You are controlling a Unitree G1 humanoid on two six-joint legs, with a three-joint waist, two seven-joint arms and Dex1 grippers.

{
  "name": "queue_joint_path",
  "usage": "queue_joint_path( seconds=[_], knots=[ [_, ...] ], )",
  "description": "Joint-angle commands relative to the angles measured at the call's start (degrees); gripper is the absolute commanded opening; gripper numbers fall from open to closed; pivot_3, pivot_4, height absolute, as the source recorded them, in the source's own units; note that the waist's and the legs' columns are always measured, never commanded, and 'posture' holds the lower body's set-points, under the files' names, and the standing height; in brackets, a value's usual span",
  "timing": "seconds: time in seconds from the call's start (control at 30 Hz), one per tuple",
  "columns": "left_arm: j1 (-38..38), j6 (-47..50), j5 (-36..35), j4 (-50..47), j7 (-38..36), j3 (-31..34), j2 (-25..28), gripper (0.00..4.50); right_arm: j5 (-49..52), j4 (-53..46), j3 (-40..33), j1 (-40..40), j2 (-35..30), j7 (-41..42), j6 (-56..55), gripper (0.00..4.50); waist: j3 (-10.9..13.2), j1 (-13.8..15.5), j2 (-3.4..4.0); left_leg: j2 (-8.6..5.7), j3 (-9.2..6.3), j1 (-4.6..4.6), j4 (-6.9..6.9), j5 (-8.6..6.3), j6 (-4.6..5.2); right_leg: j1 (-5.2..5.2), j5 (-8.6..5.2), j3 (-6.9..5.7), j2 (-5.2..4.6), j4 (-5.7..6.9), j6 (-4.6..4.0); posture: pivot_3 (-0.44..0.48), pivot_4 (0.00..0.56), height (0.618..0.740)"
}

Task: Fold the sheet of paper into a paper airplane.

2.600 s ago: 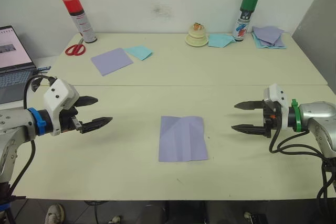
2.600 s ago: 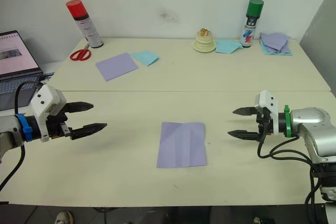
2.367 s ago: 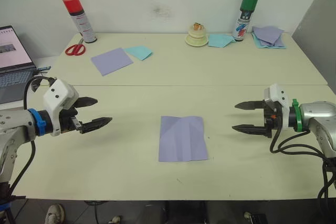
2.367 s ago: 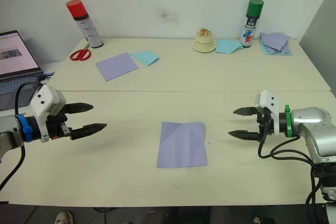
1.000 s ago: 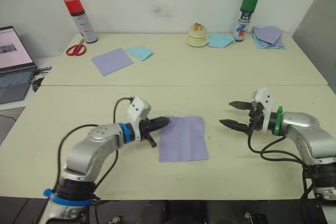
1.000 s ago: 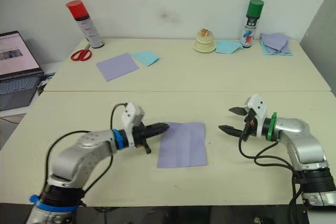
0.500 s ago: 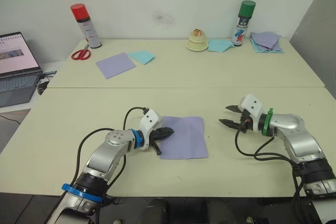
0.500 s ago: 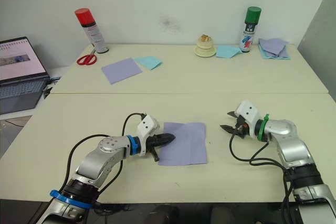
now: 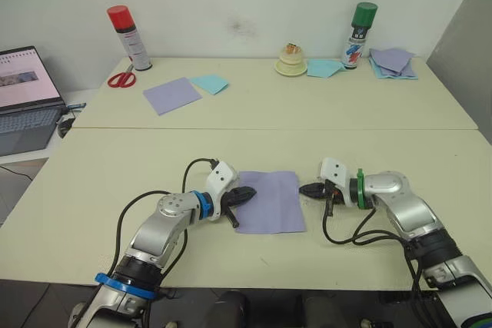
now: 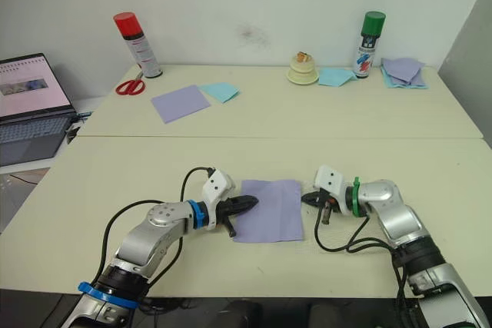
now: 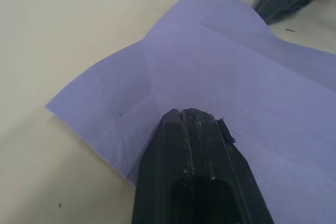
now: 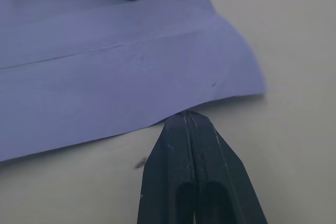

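The sheet of paper (image 9: 270, 202), lavender with crease lines, lies flat on the near half of the table. My left gripper (image 9: 247, 192) is shut, and its tips (image 11: 187, 115) rest on top of the sheet's left part. My right gripper (image 9: 305, 190) is shut too. Its fingertips (image 12: 189, 115) touch the sheet's right edge, side by side and low over the table. Near them the paper's corner (image 12: 247, 72) curls up a little. No paper airplane is to be seen.
At the back left stand a red spray can (image 9: 123, 25), scissors (image 9: 117, 80), a smooth lavender sheet (image 9: 171, 94) and a light blue sheet (image 9: 209, 83). A laptop (image 9: 27, 90) sits far left. Back right hold a green spray can (image 9: 359, 24), a cream object (image 9: 290, 59) and a paper pile (image 9: 392, 61).
My right gripper has shut and slid left until its tips reached the sheet's right edge. The left gripper has shut and moved onto the sheet's left part.
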Motion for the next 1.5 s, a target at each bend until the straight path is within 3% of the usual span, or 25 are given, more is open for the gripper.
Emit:
queue_joint_path(
  seconds=[0.03, 0.2, 0.37, 0.63, 0.97, 1.3, 1.4, 1.5],
  knots=[
    [0.5, 1.3, 3.7, 3.2, 2.2, -1.3, 0.0, 0.00, 5.5, -4.1, -2.0, 0.4, 2.9, -0.4, 6.6, 0.04, 0.0, 0.0, 0.00, 0.01, -0.01, 0.00, 0.00, 0.00, 0.00, 0.00, -0.01, 0.00, 0.01, 0.00, 0.01, 0.000, 0.150, 0.740],
    [0.1, 0.7, 4.5, 3.7, 1.5, -1.3, -0.1, 0.00, 11.8, -5.3, -6.4, -0.3, 6.6, -2.0, 11.4, 0.04, 0.0, 0.3, 0.01, -0.01, -0.03, -0.03, 0.00, 0.00, 0.00, -0.03, -0.01, 0.01, 0.02, -0.02, 0.02, 0.000, 0.150, 0.740],
    [-0.7, 0.8, 4.4, 4.4, 0.5, -1.5, 0.1, 0.00, 13.0, -5.7, -5.8, -1.8, 10.8, -3.9, 11.4, 0.04, 0.0, 0.3, 0.01, 0.01, -0.04, -0.03, -0.03, 0.00, 0.00, -0.05, -0.12, -0.01, 0.03, -0.02, 0.21, 0.000, 0.150, 0.740],
    [0.8, 2.0, 3.9, 2.8, -1.4, -1.9, 1.6, 0.00, 4.6, 6.3, 2.7, -4.4, 15.7, -3.7, 1.0, 0.04, 0.0, 0.2, 0.00, -0.01, -0.05, -0.03, -0.07, 0.00, 0.00, -0.11, -0.13, -0.02, 0.04, -0.03, 0.21, 0.000, 0.150, 0.740],
    [4.5, 4.3, 1.5, -3.2, -1.1, 3.1, 4.9, 0.00, -2.9, 14.2, 6.1, -6.2, 16.8, -5.4, -7.0, 0.04, 0.0, -0.8, -0.03, 0.17, 0.06, -0.01, -0.23, -0.05, -0.08, -0.38, 0.02, 0.35, 0.34, 0.04, -0.05, 0.000, 0.150, 0.740],
    [5.2, 14.5, -12.9, -21.0, -1.0, 18.0, 8.7, 0.00, -6.4, 13.5, 8.8, -5.7, 15.8, -5.0, -7.3, 0.04, 0.0, -0.5, -0.08, 0.71, 0.33, -0.10, -0.23, -0.17, -0.28, -0.83, 0.06, 0.79, 0.87, 0.00, -0.14, 0.000, 0.150, 0.740],
    [3.2, 17.0, -16.3, -24.3, 1.2, 18.4, 5.9, 0.00, -6.6, 13.3, 9.0, -5.5, 15.6, -5.2, -7.6, 0.04, 0.0, -0.5, -0.10, 0.73, 0.37, -0.10, -0.22, -0.17, -0.29, -0.77, 0.08, 0.80, 0.88, -0.01, -0.17, 0.000, 0.150, 0.740],
    [3.5, 18.7, -15.7, -25.1, 2.7, 14.9, 4.3, 0.00, -6.6, 12.8, 8.9, -5.4, 15.6, -5.5, -7.0, 0.04, 0.0, -0.5, -0.10, 0.73, 0.42, -0.09, -0.22, -0.18, -0.30, -0.62, 0.09, 0.81, 0.89, -0.02, -0.18, 0.000, 0.150, 0.740]
  ],
)
